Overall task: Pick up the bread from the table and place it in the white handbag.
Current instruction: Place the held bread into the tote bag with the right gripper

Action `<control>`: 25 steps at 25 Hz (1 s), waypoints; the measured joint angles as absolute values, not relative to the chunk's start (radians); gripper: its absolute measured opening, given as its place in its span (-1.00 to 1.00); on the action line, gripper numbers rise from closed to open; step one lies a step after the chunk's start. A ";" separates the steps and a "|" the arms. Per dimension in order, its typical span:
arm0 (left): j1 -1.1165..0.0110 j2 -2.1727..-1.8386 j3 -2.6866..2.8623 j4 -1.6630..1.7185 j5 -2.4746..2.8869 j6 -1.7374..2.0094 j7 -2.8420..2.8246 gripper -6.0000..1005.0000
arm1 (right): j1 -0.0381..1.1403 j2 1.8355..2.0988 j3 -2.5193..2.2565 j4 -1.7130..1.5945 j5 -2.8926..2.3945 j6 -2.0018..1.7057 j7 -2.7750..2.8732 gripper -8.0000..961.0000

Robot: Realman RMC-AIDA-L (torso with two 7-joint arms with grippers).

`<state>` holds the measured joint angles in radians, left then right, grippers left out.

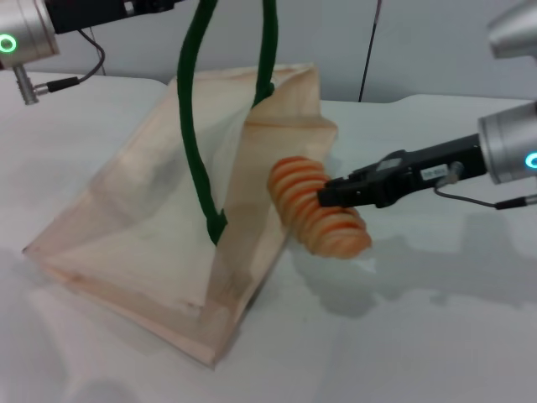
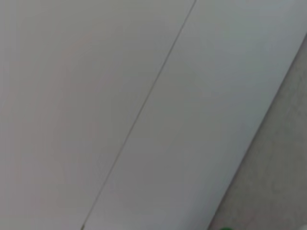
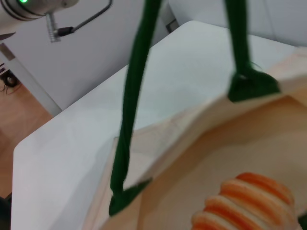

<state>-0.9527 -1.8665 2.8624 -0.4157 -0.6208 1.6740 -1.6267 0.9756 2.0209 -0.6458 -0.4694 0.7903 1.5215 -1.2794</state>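
The right gripper (image 1: pixel 329 195) clenches the bread (image 1: pixel 317 207) and holds it clear of the table (image 1: pixel 436 336), touching or just beside the near edge of the white handbag (image 1: pixel 151 243), whose handles (image 1: pixel 195 126) are pulled taut upward out of the head view. The left arm (image 1: pixel 29 38) sits high at the far left; the left claw is most likely what lifts the handles, but how far it is open or closed cannot be told. The right wrist view shows the bread (image 3: pixel 247 203) at the bag's fabric lip (image 3: pixel 192 129), with the cream interior opening beyond.

Done well, the step likely means carrying the loaf further past the lip before letting go, since it appears to sit right at the edge of the mouth, though the angle makes depth hard to judge. The open room lies between the two green handle strands (image 3: pixel 132 105); the fabric edge is the thing to avoid snagging. Bare tabletop lies on the right arm's side.
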 joint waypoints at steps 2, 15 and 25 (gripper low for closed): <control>-0.961 -1.872 2.862 -0.414 -0.614 1.674 -1.627 -0.76 | 0.996 2.023 -0.655 -0.451 0.793 1.504 -1.281 -0.44; -0.986 -1.878 2.862 -0.389 -0.608 1.691 -1.628 -0.76 | 1.071 2.028 -0.673 -0.351 0.832 1.355 -1.334 -0.63; -0.999 -1.888 2.862 -0.390 -0.614 1.700 -1.626 -0.76 | 1.148 2.038 -0.668 -0.180 0.882 1.156 -1.381 -0.73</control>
<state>-0.9986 -1.8885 2.8625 -0.3896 -0.6143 1.6998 -1.6261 1.1481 2.0378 -0.6681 -0.1799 0.8824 1.1564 -1.3806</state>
